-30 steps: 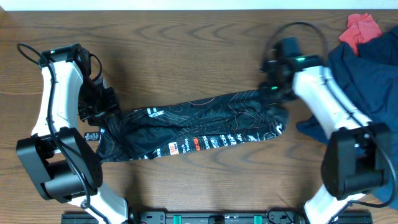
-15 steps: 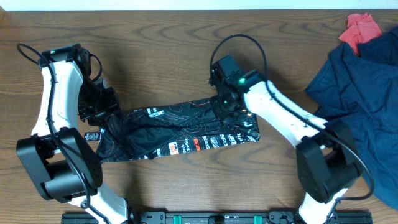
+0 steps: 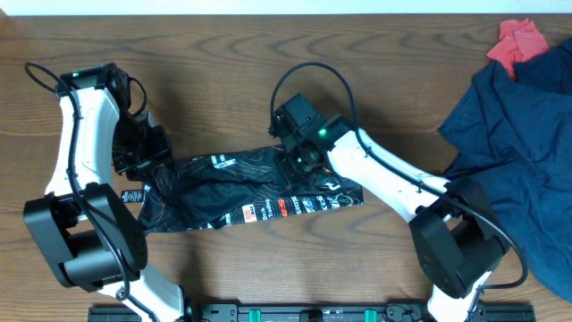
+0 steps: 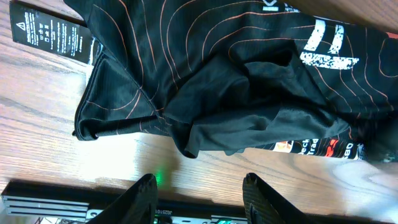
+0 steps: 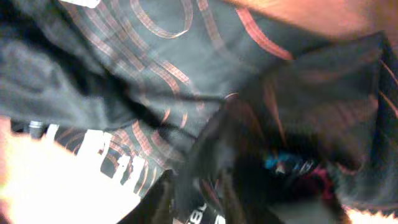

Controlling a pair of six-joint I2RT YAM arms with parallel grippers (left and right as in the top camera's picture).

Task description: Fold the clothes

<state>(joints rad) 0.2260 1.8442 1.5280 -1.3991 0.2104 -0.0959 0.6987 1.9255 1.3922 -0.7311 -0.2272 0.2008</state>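
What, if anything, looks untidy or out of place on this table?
The black jersey is not flat: its left end is bunched and creased, and its care label sticks out past the edge. On the right, a navy garment lies heaped, a red cloth at its top corner.

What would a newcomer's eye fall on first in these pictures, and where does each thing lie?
First, the black sports jersey with orange contour lines and white lettering, stretched as a long band across the middle of the wooden table, with the right gripper opening at its right end. Next, the rumpled navy blue garment at the table's right edge, with a small red cloth at its top corner.
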